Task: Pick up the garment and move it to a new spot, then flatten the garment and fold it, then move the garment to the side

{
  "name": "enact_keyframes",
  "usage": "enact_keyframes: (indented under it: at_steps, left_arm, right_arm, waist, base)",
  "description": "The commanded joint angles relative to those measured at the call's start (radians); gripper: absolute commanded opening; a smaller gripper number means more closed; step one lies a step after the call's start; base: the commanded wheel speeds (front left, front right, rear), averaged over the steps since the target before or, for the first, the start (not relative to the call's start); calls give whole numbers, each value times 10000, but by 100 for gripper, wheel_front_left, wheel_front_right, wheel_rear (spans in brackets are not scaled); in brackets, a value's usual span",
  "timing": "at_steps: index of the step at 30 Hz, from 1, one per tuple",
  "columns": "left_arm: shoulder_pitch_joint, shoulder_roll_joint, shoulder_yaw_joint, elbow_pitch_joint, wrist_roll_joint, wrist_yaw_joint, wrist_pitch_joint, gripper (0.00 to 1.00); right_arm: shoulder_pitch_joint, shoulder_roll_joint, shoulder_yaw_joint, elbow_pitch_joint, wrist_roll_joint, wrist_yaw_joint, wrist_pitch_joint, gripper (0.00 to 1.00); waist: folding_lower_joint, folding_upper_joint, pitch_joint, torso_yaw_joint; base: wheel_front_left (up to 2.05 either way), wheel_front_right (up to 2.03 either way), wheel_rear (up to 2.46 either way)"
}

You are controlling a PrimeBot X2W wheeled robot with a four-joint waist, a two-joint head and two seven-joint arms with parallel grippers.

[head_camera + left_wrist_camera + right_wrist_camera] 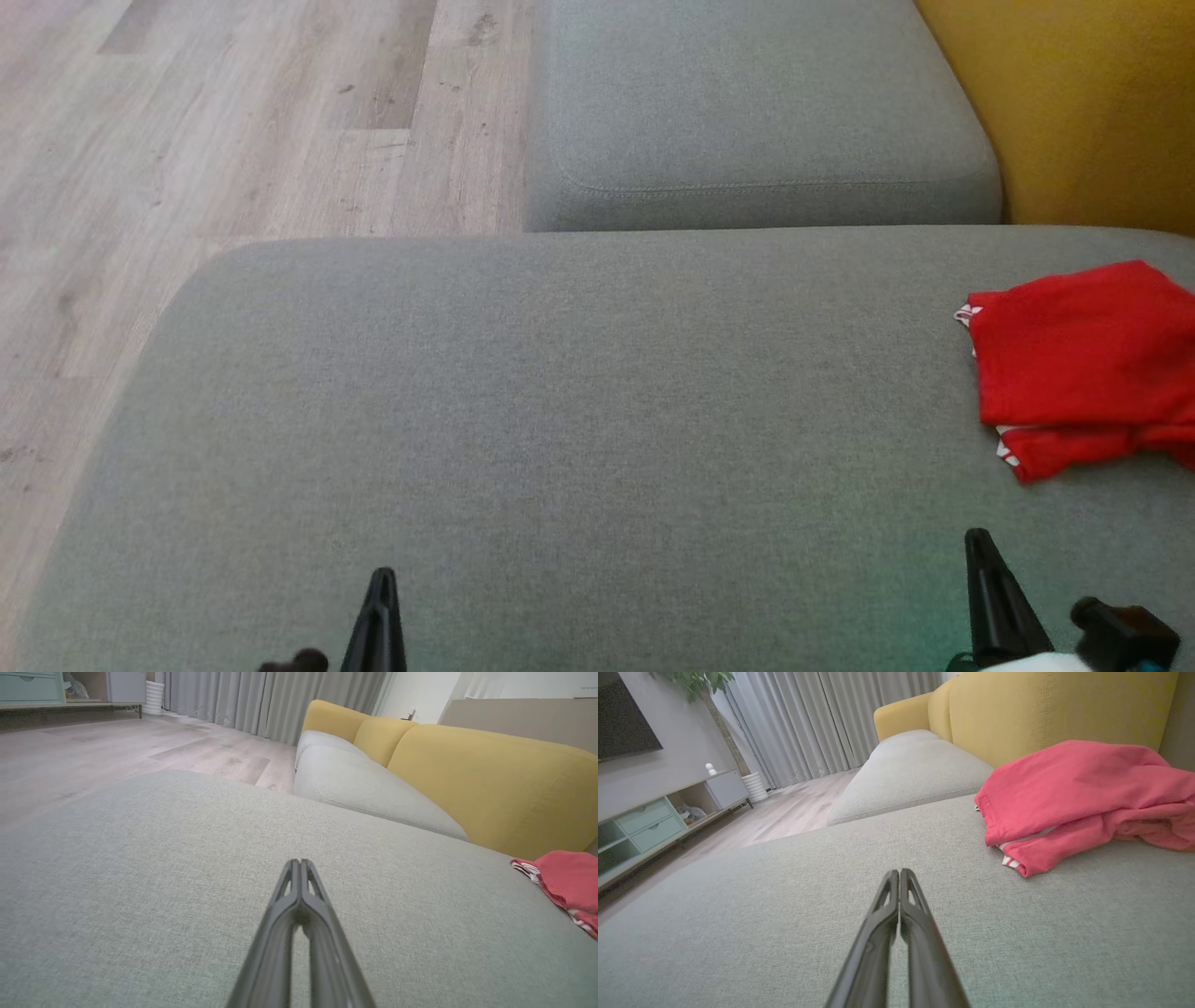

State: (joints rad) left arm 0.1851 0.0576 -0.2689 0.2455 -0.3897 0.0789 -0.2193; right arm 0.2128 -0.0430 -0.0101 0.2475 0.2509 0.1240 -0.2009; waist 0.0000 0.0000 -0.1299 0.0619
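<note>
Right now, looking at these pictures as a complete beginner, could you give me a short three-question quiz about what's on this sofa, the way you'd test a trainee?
1. True or false: the right gripper is holding the red garment.
2. Which is nearer the garment? A) the left gripper B) the right gripper C) both equally near
3. Fill in: the garment rests on a grey ____.

Key
1. False: it is shut on nothing, short of the garment.
2. B
3. cushion
</note>
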Motion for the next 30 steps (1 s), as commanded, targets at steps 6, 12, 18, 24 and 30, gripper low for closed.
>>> enact_keyframes:
  at_steps: [6, 12, 18, 24, 30]
  left_arm:
    - [-714, 75, 323, -269, -842, -169, 181, 0]
    - [-847, 100, 479, -239, -1542, -284, 328, 0]
    - [-997, 125, 670, -227, -2353, -415, 503, 0]
    - [-1120, 142, 839, -222, -3043, -527, 657, 0]
    - [-1243, 155, 1011, -213, -3725, -639, 814, 0]
  right_arm:
    - [-624, -14, -106, -273, 904, 12, 179, 0]
    - [-775, -18, -160, -258, 1641, 15, 351, 0]
    - [-950, -22, -224, -242, 2502, 19, 553, 0]
    - [-1100, -25, -279, -228, 3239, 22, 726, 0]
    - [-1250, -28, -334, -214, 3972, 25, 898, 0]
  waist:
    - [0, 0, 75, -36]
    - [0, 0, 147, -70]
    - [0, 0, 233, -109]
    - [0, 0, 306, -143]
    - [0, 0, 379, -177]
  base:
    - [0, 0, 0]
    - [0, 0, 0]
    - [0, 0, 0]
    - [0, 0, 0]
    - [0, 0, 0]
